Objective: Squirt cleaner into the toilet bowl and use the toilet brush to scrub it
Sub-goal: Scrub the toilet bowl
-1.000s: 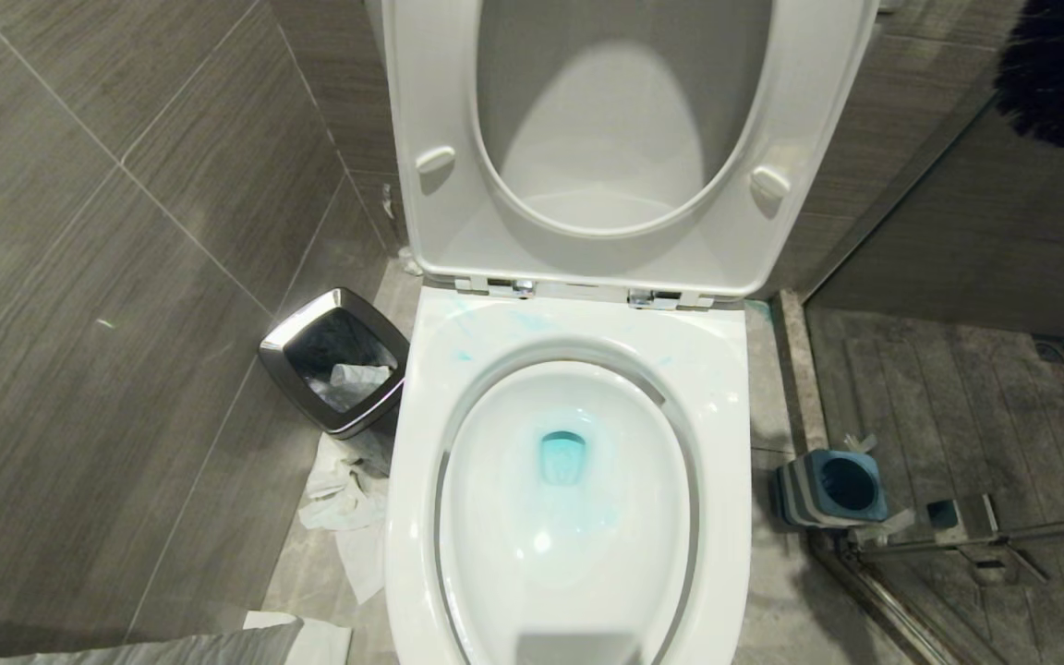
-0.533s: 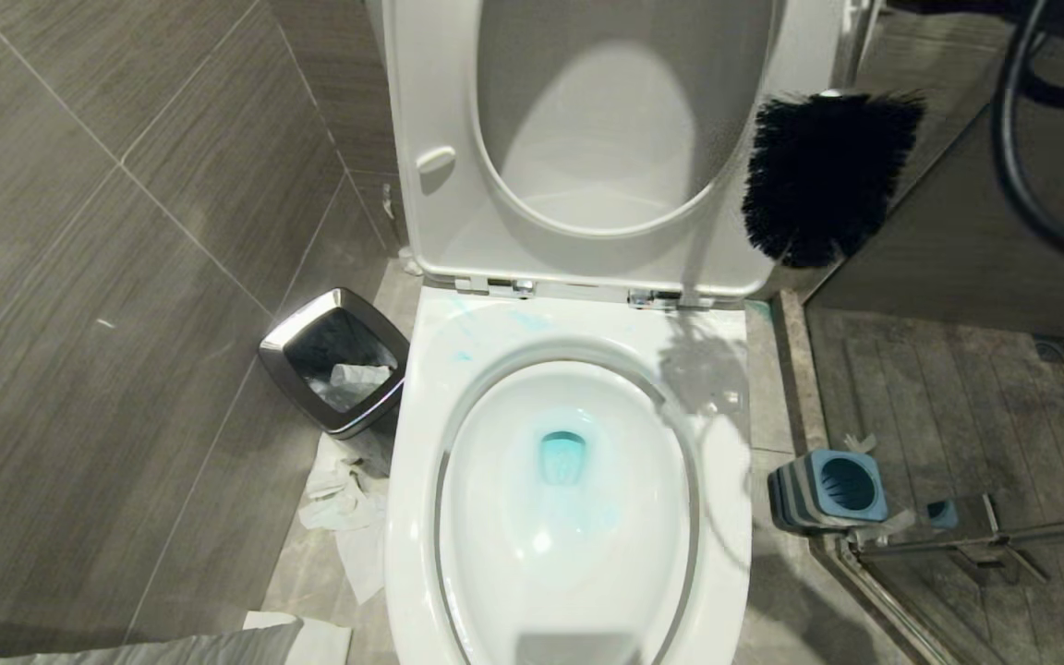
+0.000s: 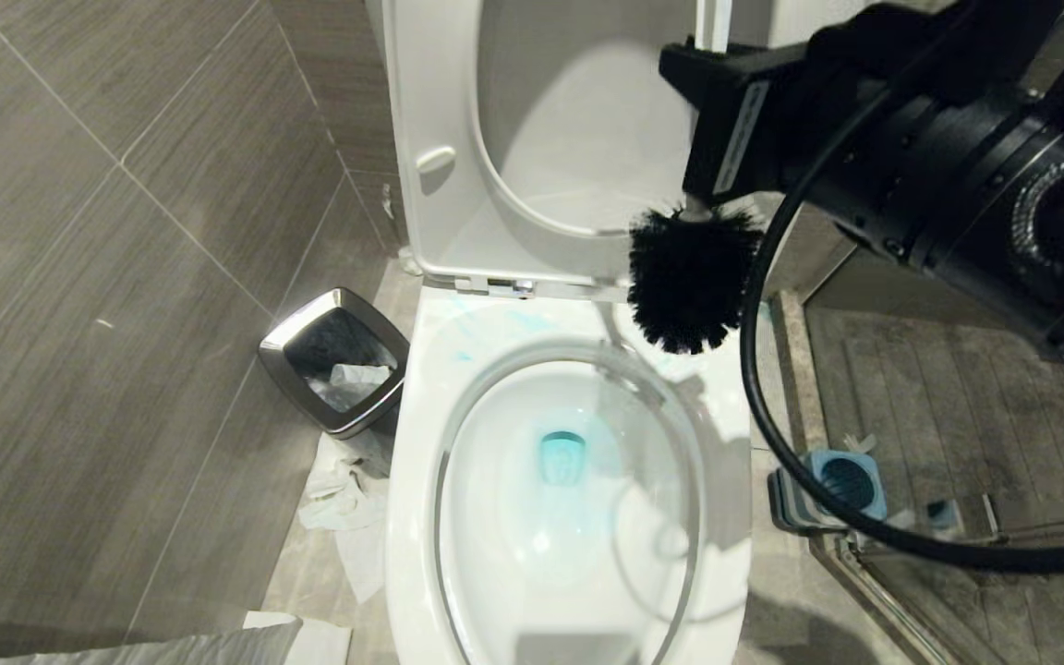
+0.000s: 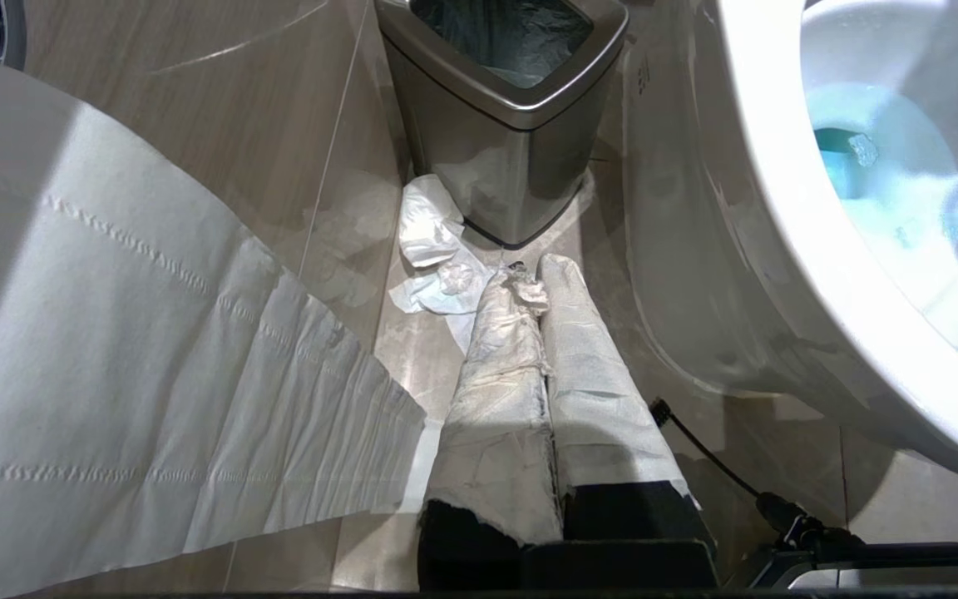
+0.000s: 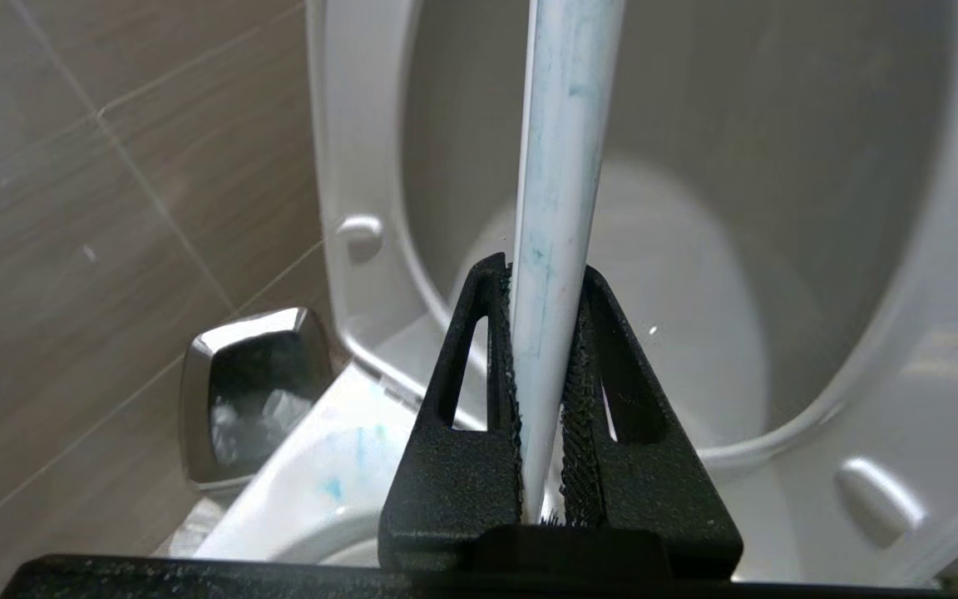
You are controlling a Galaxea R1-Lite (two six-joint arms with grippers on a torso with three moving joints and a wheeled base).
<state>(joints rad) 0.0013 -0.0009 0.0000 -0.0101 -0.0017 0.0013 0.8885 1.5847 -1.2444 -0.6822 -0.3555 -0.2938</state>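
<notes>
R gripper [image 5: 541, 391] pinching the toilet brush [image 3: 687, 277] handle betw. both fingers [image 5: 466, 416], handle has blue smears; in head view the black bristle head hangs below the gripper, over the back right of the toilet bowl [image 3: 421, 443] rim, just in front of the hinge, not in the water; seat + lid are up. Cleaner [image 3: 562, 457] shows as turquoise tint in the basin water, faint streaks on the rear rim. Blue brush holder [image 3: 832, 489] on the floor right of the bowl, black cable crossing in front of it. L gripper [image 4: 541, 349] low by the floor left of the bowl, fingers pressed together, wrapped in white tissue; chrome bin [image 4: 512, 116] just ahead of it, crumpled tissue [image 4: 437, 266] at its base.
</notes>
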